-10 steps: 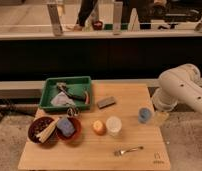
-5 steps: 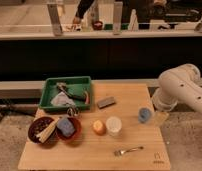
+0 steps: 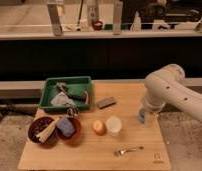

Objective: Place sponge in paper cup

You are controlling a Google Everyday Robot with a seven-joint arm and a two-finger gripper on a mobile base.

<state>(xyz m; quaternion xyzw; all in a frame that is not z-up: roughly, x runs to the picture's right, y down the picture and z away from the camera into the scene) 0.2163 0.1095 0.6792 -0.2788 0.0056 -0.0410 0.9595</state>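
Observation:
The blue-purple sponge [image 3: 66, 126] lies in a red bowl [image 3: 77, 131] at the front left of the wooden table [image 3: 94, 152]. The white paper cup [image 3: 113, 126] stands upright near the middle of the table, right of an orange object [image 3: 98, 127]. My gripper [image 3: 145, 117] hangs at the end of the white arm [image 3: 166, 90] over the table's right edge, right of the cup and far from the sponge.
A green tray [image 3: 49, 97] with clutter sits at the back left. A second red bowl [image 3: 34, 131] holds pale sticks. A flat dark grey block [image 3: 106, 102] lies behind the cup. A fork [image 3: 128, 149] lies at the front.

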